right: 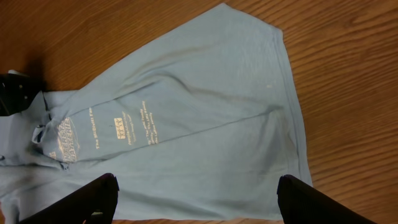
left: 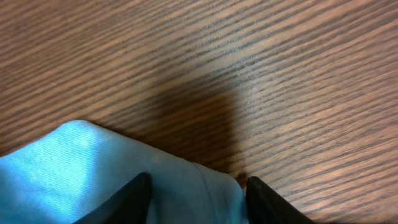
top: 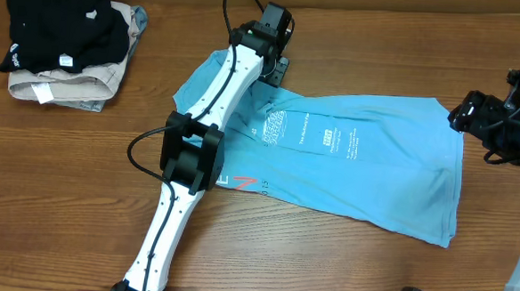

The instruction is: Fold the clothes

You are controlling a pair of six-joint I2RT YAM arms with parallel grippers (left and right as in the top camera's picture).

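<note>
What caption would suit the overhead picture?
Left pincer at far edge of blue T-shirt; right pincer open near hem.

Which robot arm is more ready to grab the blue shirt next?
Left. The left fingers straddle the edge of the blue shirt down at the table, while the right fingers hang open, high above it.

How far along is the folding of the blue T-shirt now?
Done: nothing yet; the T-shirt lies spread on the table, with no neat fold visible. In hand: the left tool has an edge of the shirt between its fingers, though a firm grip is unclear; the right tool hangs open above the shirt. Left: all the folds.
</note>
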